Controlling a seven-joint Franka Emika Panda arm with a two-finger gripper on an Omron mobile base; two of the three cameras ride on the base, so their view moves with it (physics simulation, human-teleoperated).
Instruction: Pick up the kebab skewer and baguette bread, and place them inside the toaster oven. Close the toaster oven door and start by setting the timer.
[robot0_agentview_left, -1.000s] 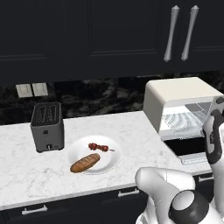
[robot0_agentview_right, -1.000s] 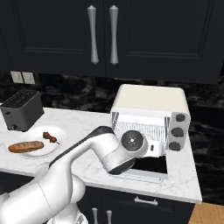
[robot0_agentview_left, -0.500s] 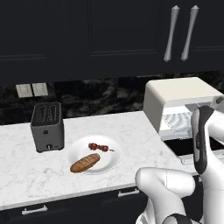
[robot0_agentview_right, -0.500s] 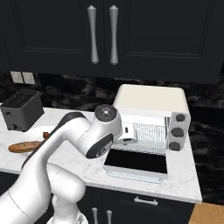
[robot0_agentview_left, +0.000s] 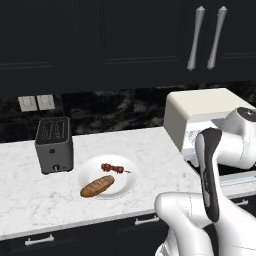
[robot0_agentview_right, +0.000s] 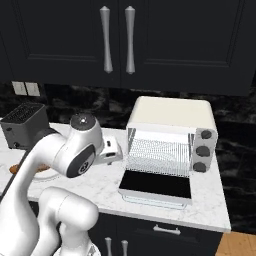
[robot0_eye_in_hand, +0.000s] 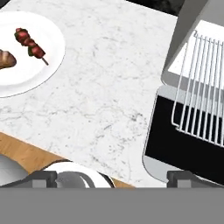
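Claw (robot0_eye_in_hand: 111, 177) spread wide, nothing in it; its two dark tips sit at the bottom of the hand view, over bare marble tabletop (robot0_eye_in_hand: 100, 100) between plate and oven. Plate (robot0_agentview_left: 127, 186) sits center-left in the left base view, just right of the dark slot toaster (robot0_agentview_left: 54, 145). On it: skewer (robot0_agentview_left: 113, 168) toward the back, baguette (robot0_agentview_left: 97, 185) toward the front, close but apart. In the hand view the skewer (robot0_eye_in_hand: 29, 43) is upper left and the baguette (robot0_eye_in_hand: 6, 59) is cut off by the left edge.

Oven (robot0_agentview_right: 172, 137) stands at the right of the right base view, door (robot0_agentview_right: 157, 185) dropped flat toward the front, rack (robot0_agentview_right: 159, 155) exposed. Nothing loaded yet.

Step in hand looks like the reach for the first item, probably the skewer. To do it well:
- swing toward the upper left of the hand view until the skewer centers between the tips
- line the jaws across the stick, pinch on the meat chunks, not the thin bare end
- come down straight, stay off the baguette and plate rim
- lift clear before heading to the rack, keeping above the open door.
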